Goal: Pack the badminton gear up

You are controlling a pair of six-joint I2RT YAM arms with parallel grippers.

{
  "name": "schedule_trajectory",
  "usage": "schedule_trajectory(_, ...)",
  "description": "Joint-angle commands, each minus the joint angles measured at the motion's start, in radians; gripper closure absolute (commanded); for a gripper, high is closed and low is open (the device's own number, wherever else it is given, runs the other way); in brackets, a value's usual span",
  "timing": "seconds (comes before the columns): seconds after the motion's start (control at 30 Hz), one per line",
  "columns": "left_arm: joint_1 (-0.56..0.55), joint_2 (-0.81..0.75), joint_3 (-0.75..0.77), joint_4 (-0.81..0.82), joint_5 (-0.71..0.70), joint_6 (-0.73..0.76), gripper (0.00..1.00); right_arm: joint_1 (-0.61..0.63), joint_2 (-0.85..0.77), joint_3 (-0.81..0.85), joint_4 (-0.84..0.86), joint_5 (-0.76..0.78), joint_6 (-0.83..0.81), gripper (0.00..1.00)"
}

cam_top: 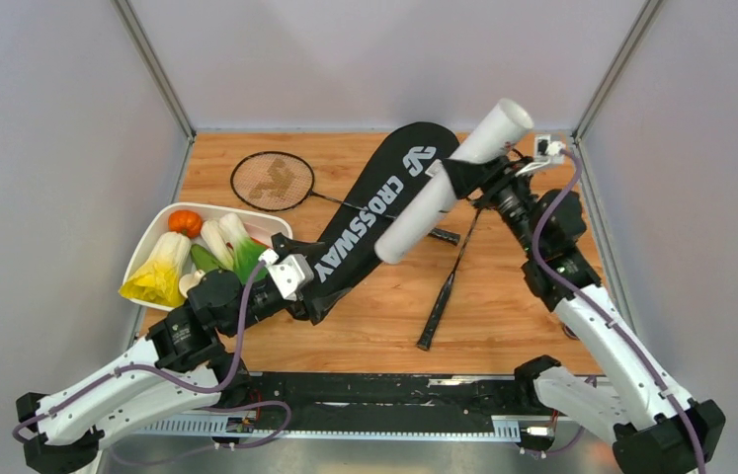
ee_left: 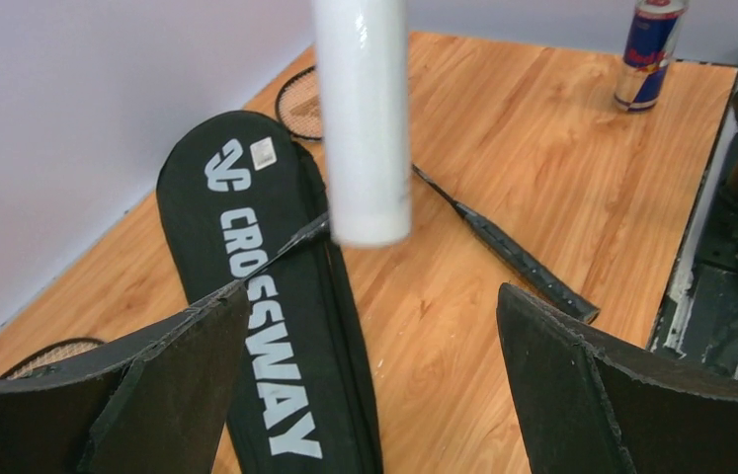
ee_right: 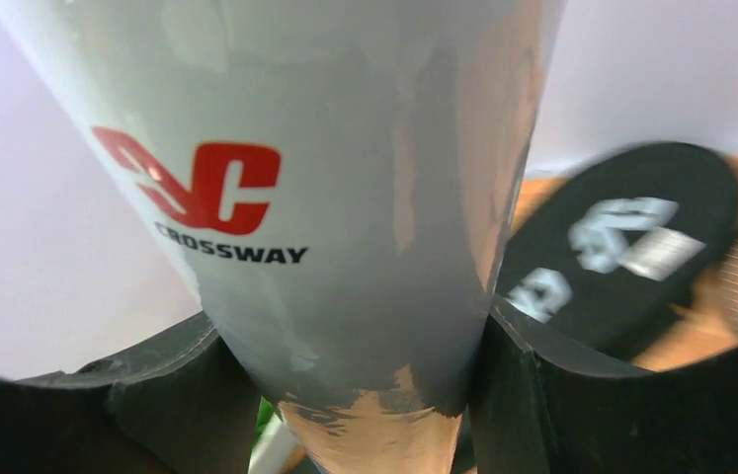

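Right gripper (cam_top: 463, 176) (ee_right: 355, 336) is pinching the long white glossy tube (cam_top: 414, 222) (ee_left: 363, 118) (ee_right: 345, 197), red logo on it, jaws pressed on both sides around its upper half. The tube is off the table and tilted, top end toward the back right corner, low end above the right edge of the black fabric "CROSSWAY" racket bag (cam_top: 360, 232) (ee_left: 266, 326) (ee_right: 621, 247). The bag lies flat and diagonal on the light wooden table (cam_top: 503, 296), wide end at the back. Left gripper (cam_top: 320, 296) (ee_left: 372, 296) is spread wide, holding nothing, high above the bag's narrow end. One thin black racket with brownish strings (cam_top: 272, 181) (ee_left: 48, 354) has its head left of the bag and its shaft crossing on top of it. The second thin black racket (cam_top: 439, 306) (ee_left: 523, 259) lies right of the bag, handle toward the near edge. White tray of toy vegetables (cam_top: 208, 207) sits left of the bag. Blue-and-silver drink can (ee_left: 649, 54) stands upright at the table's far side in the left wrist view.
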Motion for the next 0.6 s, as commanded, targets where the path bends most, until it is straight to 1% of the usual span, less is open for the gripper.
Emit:
schedule_trajectory(0.0,-0.002,-0.022,-0.03,-0.051,-0.055,0.059,0.0,-0.233,0.01,0.134,-0.456,-0.046,-0.072,0.49)
schedule_trajectory(0.13,-0.001,-0.037,-0.064,-0.054,-0.047,0.08,0.0,-0.456,0.101,0.194,-0.656,-0.18,-0.157,0.48)
schedule_trajectory(0.17,-0.001,-0.036,-0.063,-0.058,-0.048,0.083,0.0,-0.511,0.126,0.207,-0.691,-0.186,-0.174,0.49)
schedule_trajectory(0.27,-0.002,-0.032,-0.057,-0.079,-0.059,0.087,0.0,-0.622,0.229,0.238,-0.755,-0.173,-0.234,0.46)
schedule_trajectory(0.33,-0.001,-0.038,-0.062,-0.078,-0.057,0.087,0.0,-0.659,0.321,0.28,-0.814,-0.102,-0.273,0.46)
schedule_trajectory(0.4,-0.001,-0.043,-0.065,-0.073,-0.051,0.082,0.0,-0.68,0.419,0.325,-0.85,-0.029,-0.297,0.43)
schedule_trajectory(0.47,-0.001,-0.047,-0.067,-0.066,-0.052,0.079,0.0,-0.698,0.516,0.366,-0.862,0.016,-0.296,0.4)
schedule_trajectory(0.57,-0.001,-0.052,-0.068,-0.052,-0.088,0.053,0.0,-0.705,0.67,0.429,-0.865,0.091,-0.288,0.33)
